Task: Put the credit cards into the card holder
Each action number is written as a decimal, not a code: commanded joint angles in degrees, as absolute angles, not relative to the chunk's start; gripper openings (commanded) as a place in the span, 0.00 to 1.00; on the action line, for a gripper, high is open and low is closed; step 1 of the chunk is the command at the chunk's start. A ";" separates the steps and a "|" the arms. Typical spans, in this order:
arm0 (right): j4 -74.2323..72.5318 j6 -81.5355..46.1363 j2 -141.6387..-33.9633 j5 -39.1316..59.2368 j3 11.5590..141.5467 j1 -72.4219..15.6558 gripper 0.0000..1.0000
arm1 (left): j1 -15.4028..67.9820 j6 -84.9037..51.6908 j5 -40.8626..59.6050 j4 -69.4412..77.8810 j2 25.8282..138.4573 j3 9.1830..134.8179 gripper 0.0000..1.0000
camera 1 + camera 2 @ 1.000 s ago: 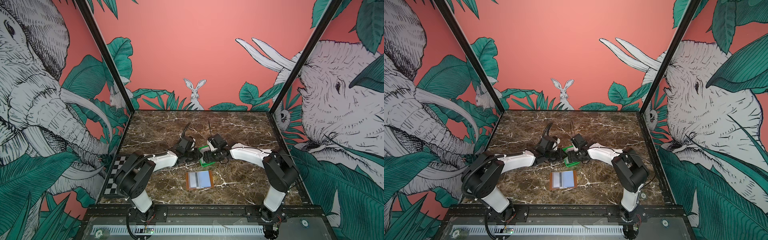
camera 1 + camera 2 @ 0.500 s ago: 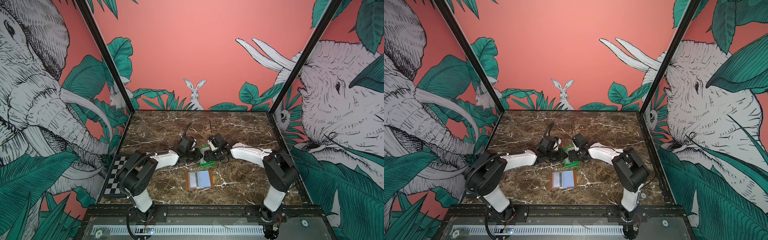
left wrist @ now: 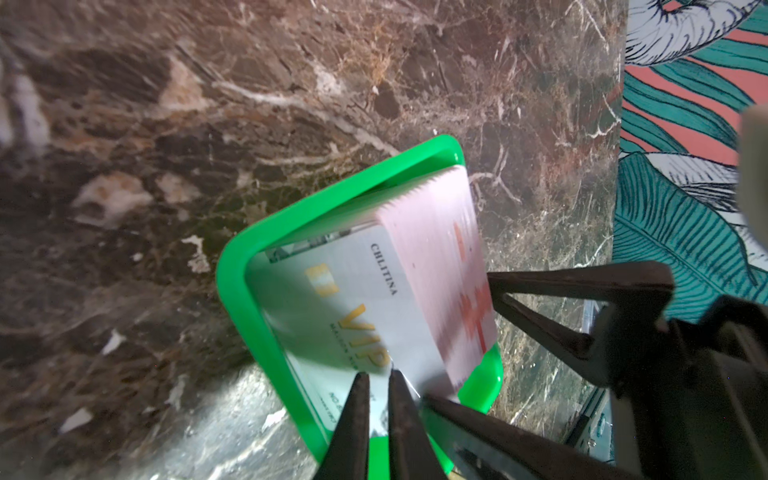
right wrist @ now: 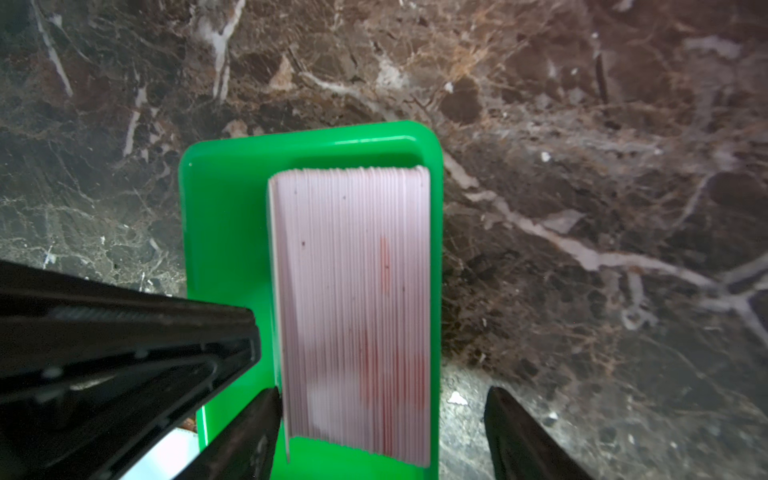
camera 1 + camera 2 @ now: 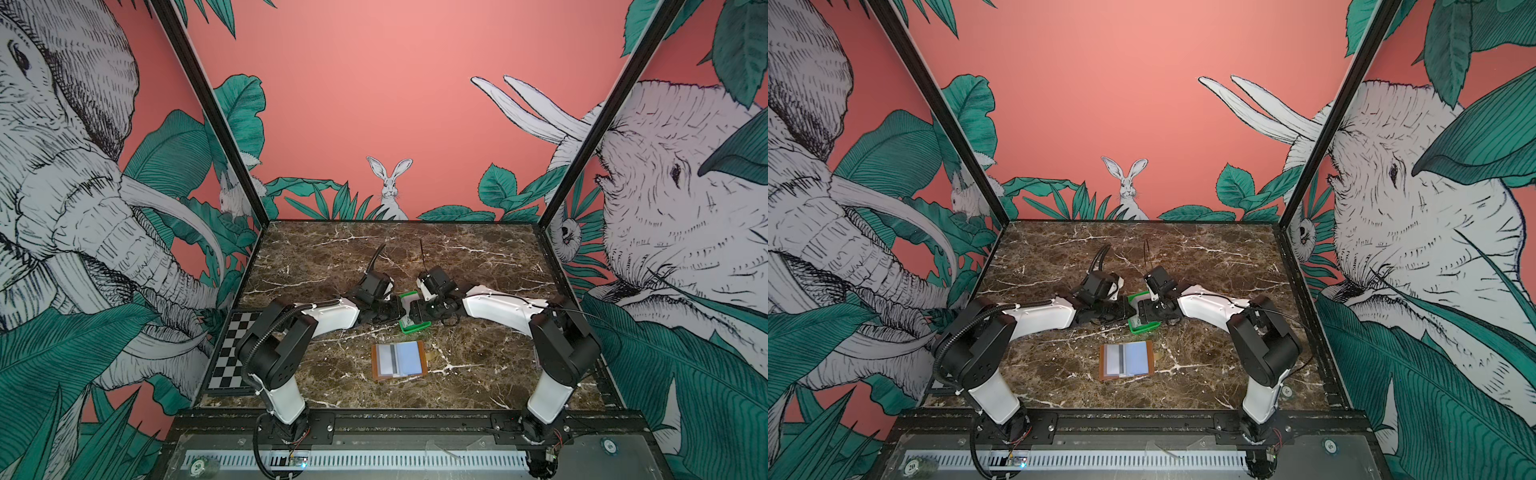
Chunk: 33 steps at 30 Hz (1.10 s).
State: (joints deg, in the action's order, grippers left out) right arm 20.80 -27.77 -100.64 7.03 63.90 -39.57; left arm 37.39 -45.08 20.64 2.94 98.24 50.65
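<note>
Left gripper [image 3: 378,375] is nearly shut and empty by the front credit card [image 3: 353,299], readying extraction; right gripper [image 4: 382,397], alongside, is hanging spread.

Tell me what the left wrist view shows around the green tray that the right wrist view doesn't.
Left wrist only: the printed face of the front card, with gold VIP lettering, and the left gripper nearly shut in front of it.
Right wrist only: the card stack seen edge-on from above, and bare floor of the green tray beside it.
Both: the stack standing on edge in the tray, with the right gripper open astride it.
</note>
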 commanded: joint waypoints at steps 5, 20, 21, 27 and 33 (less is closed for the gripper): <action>22.64 -26.97 -98.51 4.73 63.19 -39.06 0.76 | 37.02 -44.12 20.92 0.18 99.65 51.33 0.13; 17.18 -34.34 -89.77 13.80 57.92 -39.06 0.58 | 37.04 -44.79 21.54 1.49 100.78 51.38 0.14; 16.43 -34.96 -90.11 14.84 57.75 -39.07 0.53 | 37.05 -44.79 21.53 1.54 100.66 51.21 0.14; 13.54 -36.88 -93.40 16.37 57.96 -39.19 0.32 | 37.05 -44.81 21.45 1.69 100.31 50.71 0.14; 13.67 -36.48 -96.18 15.91 59.62 -39.19 0.22 | 37.01 -45.21 21.53 2.45 100.25 50.37 0.14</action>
State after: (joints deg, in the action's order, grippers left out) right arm 14.81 -36.01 -95.29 15.68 58.24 -39.31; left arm 37.39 -45.10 22.13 3.29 99.48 51.29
